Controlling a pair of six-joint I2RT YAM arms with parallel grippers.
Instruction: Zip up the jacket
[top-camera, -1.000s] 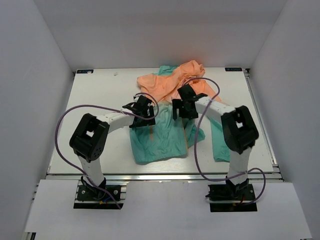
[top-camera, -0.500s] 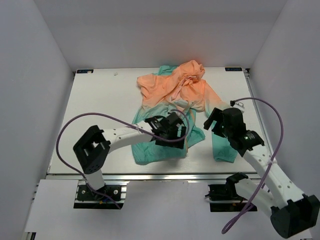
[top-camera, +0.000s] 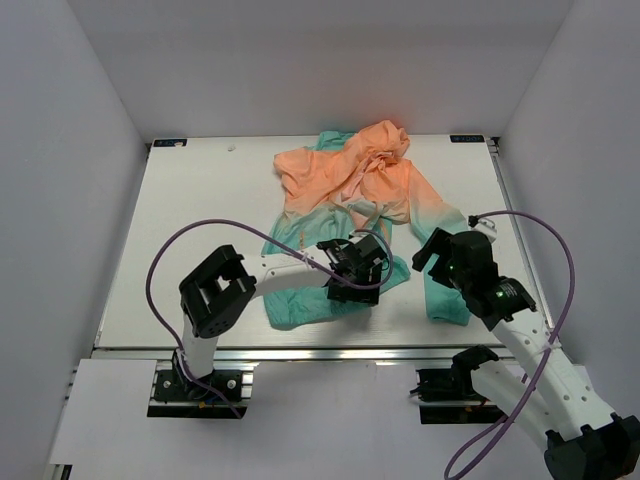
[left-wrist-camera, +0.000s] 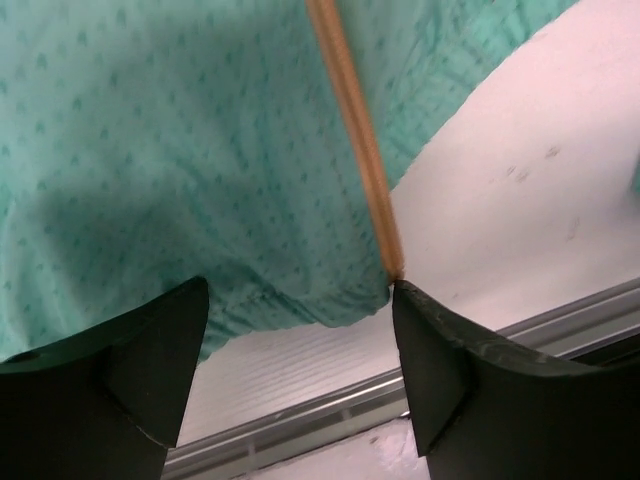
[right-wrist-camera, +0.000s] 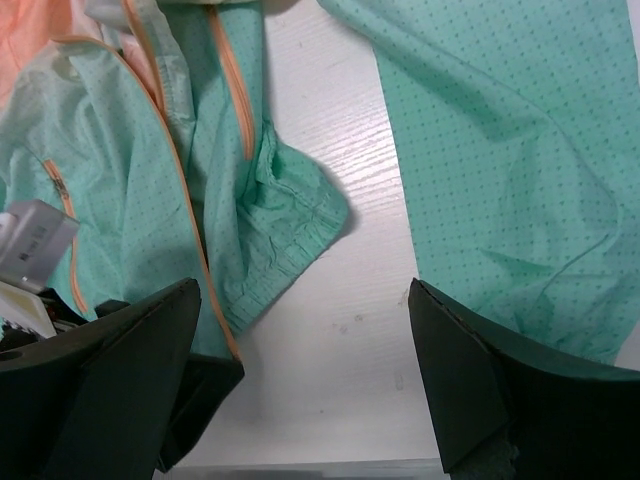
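Observation:
The jacket (top-camera: 350, 180) lies spread on the table, orange at the far hood and shoulders, teal toward me. My left gripper (top-camera: 366, 274) hovers over the teal hem beside the orange zipper (left-wrist-camera: 355, 130). In the left wrist view the gripper (left-wrist-camera: 300, 292) is open, its jaws straddling the hem corner (left-wrist-camera: 250, 295), and the zipper's lower end lies against the right fingertip (left-wrist-camera: 415, 320). My right gripper (top-camera: 440, 252) is open above bare table (right-wrist-camera: 330, 330), between the front panel (right-wrist-camera: 280, 200) and the teal right sleeve (right-wrist-camera: 510, 160).
The white table (top-camera: 200, 200) ends at a metal rail (left-wrist-camera: 300, 420) just beyond the hem. Grey walls enclose the left, right and back. Purple cables loop off both arms. The left gripper's body (right-wrist-camera: 30, 240) shows at the right wrist view's left edge.
Both grippers left the jacket's middle and came toward the near edge. The left one went down to the hem by the zipper's end; the right arm swung right, off the jacket.

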